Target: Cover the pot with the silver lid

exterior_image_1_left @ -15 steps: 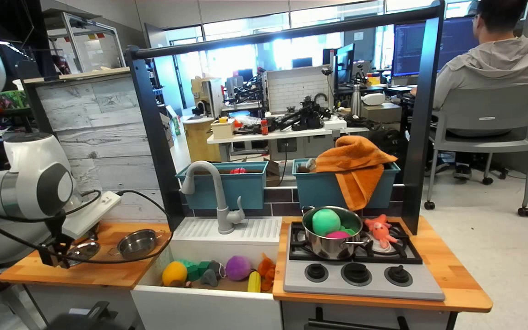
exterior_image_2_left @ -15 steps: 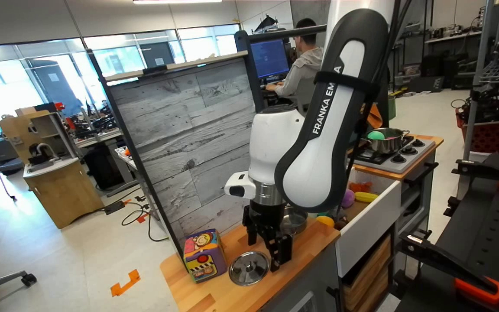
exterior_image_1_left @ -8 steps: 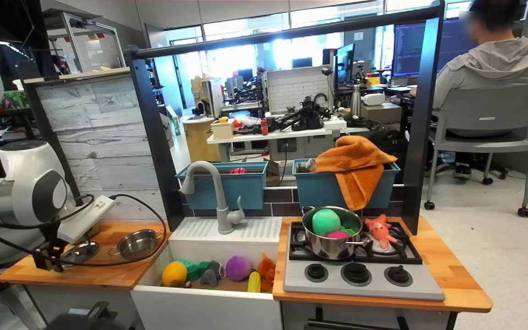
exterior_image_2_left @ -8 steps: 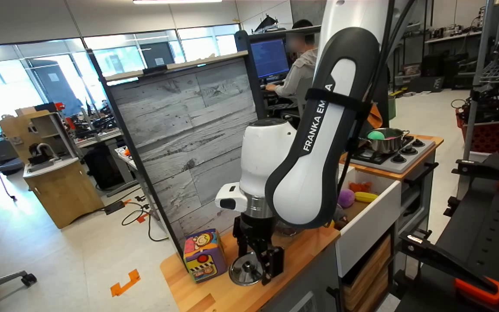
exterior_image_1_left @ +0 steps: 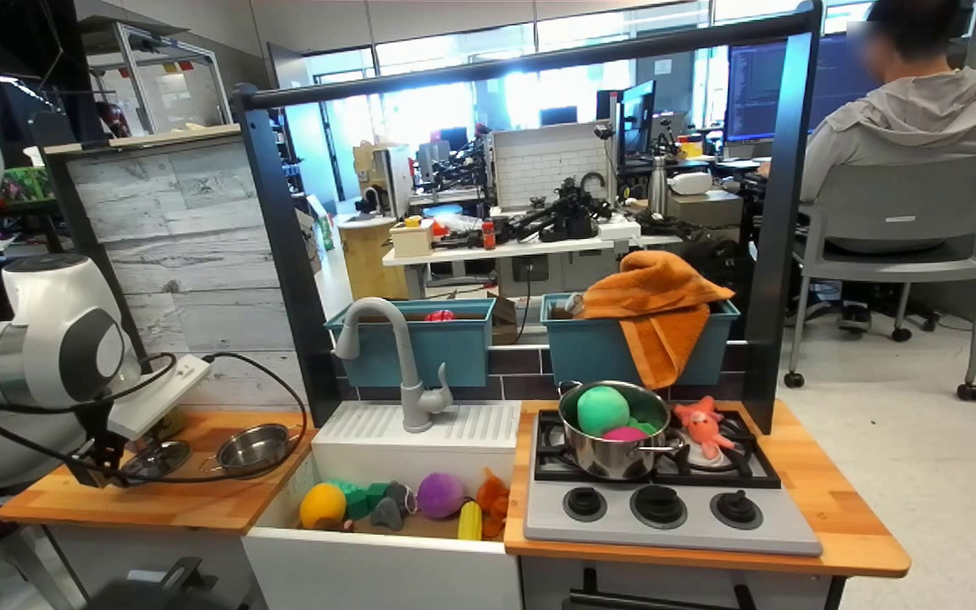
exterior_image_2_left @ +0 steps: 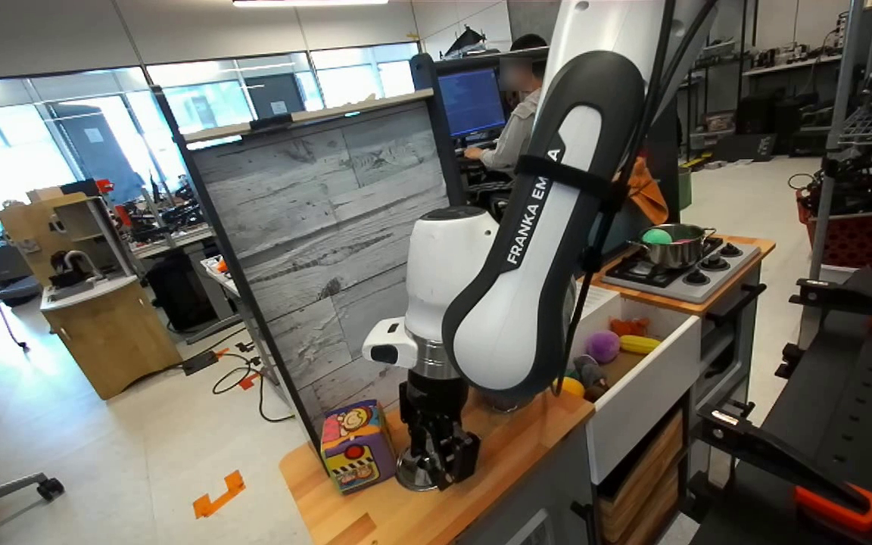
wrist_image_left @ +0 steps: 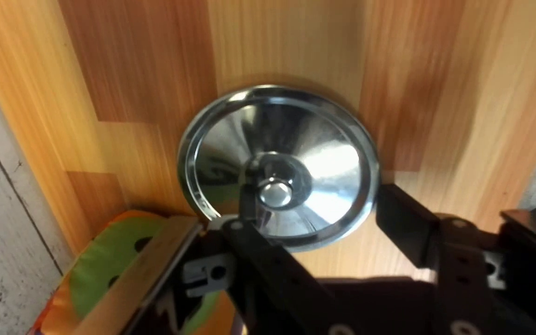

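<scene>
The silver lid (wrist_image_left: 328, 153) lies flat on the wooden counter, with its round knob facing up. It also shows in both exterior views (exterior_image_1_left: 173, 456) (exterior_image_2_left: 410, 477). My gripper (wrist_image_left: 314, 200) is open and low over the lid. In the wrist view, one finger is close beside the knob and the other is by the lid's right rim. In an exterior view the gripper (exterior_image_2_left: 440, 465) partly hides the lid. The small silver pot (exterior_image_1_left: 255, 449) sits on the counter beside the lid, open at the top. In an exterior view the pot (exterior_image_2_left: 502, 403) is mostly hidden behind the arm.
A colorful soft cube (exterior_image_2_left: 358, 446) stands close beside the lid. A grey wood-pattern panel (exterior_image_1_left: 183, 254) rises behind the counter. The sink (exterior_image_1_left: 378, 551) holds several toys. A larger pot (exterior_image_1_left: 615, 457) with a green ball stands on the stove. A black cable (exterior_image_1_left: 306, 407) hangs past the small pot.
My gripper has moved down and over the lid, and its fingers look closer together in an exterior view. The lid has shifted slightly toward the back panel. The small pot has not moved.
</scene>
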Controlling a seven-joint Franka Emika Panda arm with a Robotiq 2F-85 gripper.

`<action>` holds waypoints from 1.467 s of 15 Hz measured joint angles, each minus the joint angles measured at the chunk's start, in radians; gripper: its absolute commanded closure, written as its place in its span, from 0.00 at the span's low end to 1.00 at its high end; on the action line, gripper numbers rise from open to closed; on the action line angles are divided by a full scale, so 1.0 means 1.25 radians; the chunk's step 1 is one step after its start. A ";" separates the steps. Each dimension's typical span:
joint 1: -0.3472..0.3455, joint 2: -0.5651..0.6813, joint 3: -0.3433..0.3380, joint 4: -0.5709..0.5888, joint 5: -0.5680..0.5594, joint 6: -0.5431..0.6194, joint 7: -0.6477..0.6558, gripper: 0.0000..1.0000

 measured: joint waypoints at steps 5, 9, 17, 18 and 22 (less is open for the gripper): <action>0.000 0.003 0.001 0.022 0.027 -0.016 -0.003 0.63; -0.002 0.004 0.004 0.036 0.046 -0.030 -0.004 0.99; -0.021 0.003 0.029 0.039 0.066 -0.055 -0.011 0.95; -0.023 0.000 0.029 0.037 0.066 -0.055 -0.011 0.95; -0.038 -0.065 0.025 -0.049 0.066 -0.055 -0.009 0.95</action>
